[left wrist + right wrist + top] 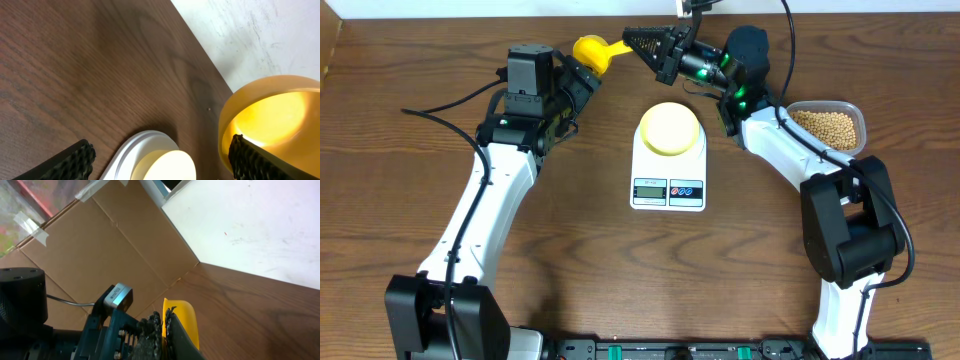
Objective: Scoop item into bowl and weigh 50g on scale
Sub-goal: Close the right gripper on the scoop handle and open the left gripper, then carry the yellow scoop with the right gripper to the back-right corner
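Note:
The white scale (667,185) stands mid-table with the pale yellow bowl (670,129) on its top. The beans (825,126) lie in a clear tub at the right. My right gripper (638,43) is shut on the handle of the bright yellow scoop (591,51), held above the table behind the scale; the handle shows between its fingers (165,325) in the right wrist view. My left gripper (582,82) is open. In the left wrist view its fingers (160,150) are wide apart, with the scoop's cup (272,117) by the right finger and the bowl (170,167) below.
The clear plastic tub (861,112) sits at the right, beside the right arm's forearm. A white wall (260,35) and cardboard (100,245) bound the table's far edge. Cables run across the back left.

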Motion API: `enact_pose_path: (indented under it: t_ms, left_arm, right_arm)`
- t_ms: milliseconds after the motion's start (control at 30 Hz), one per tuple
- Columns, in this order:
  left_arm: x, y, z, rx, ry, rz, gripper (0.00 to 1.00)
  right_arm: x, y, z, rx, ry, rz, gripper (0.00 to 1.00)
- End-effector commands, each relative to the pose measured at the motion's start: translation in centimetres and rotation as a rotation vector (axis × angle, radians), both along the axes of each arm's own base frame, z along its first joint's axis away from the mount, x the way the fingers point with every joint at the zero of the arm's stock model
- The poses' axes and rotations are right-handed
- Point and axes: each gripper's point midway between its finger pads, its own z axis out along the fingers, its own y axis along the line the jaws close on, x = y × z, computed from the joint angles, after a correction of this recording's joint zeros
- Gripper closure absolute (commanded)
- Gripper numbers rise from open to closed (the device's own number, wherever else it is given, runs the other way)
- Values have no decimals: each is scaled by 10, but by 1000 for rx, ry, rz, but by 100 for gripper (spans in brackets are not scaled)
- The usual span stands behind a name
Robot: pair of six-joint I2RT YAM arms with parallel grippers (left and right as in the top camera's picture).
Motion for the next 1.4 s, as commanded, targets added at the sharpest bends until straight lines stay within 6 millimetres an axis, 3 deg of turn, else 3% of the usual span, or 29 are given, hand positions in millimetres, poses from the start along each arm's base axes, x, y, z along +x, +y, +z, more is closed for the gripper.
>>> enact_pose_path:
  t_ms: [0, 633, 867, 1133, 1367]
  left_arm:
    - [1, 0, 12, 3, -23, 2, 13]
    - [1, 0, 12, 3, -23, 2, 13]
    - [1, 0, 12, 3, -23, 2, 13]
    - [1, 0, 12, 3, -24, 2, 13]
    - [1, 0, 12, 3, -23, 2, 13]
  right_arm:
    - [8, -8, 10, 8, -37, -39, 99]
    - [23, -30, 9, -23, -102, -99, 99]
    - [36, -48, 7, -36, -112, -151, 99]
    - [61, -74, -12, -123, -113, -286, 99]
    - [77, -96, -13, -125, -98, -374, 99]
